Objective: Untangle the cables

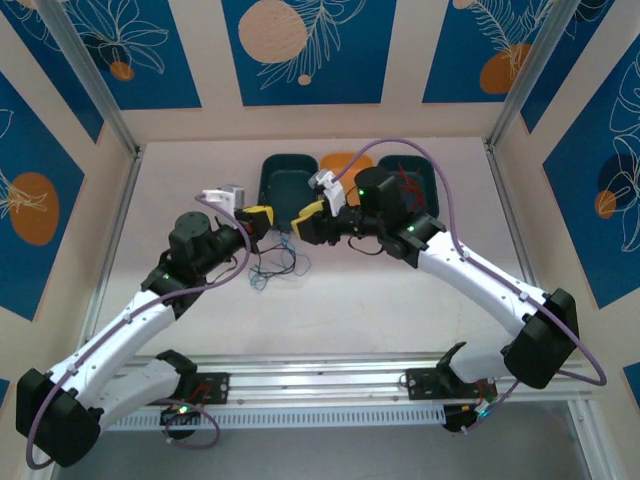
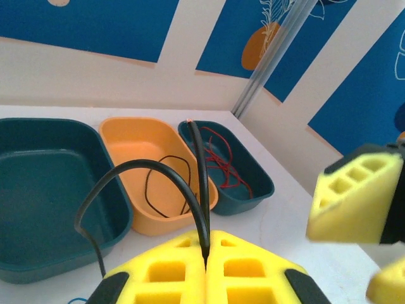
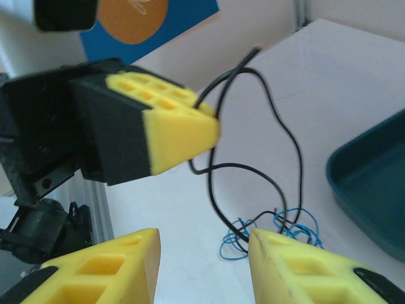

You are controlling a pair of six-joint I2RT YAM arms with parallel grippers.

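My left gripper is shut on a black cable, which arches up out of its yellow pads. In the top view the left gripper hangs high above the table, tip to tip with my right gripper. The right gripper stands open, with nothing between its fingers. Beyond it, the black cable hangs from the left gripper's pads down into a tangle of thin blue cable on the table. That tangle lies below both grippers.
Three bins stand in a row at the back. A dark teal bin is on the left. An orange bin in the middle holds a black cable. A teal bin on the right holds red cable. White table surrounds the tangle.
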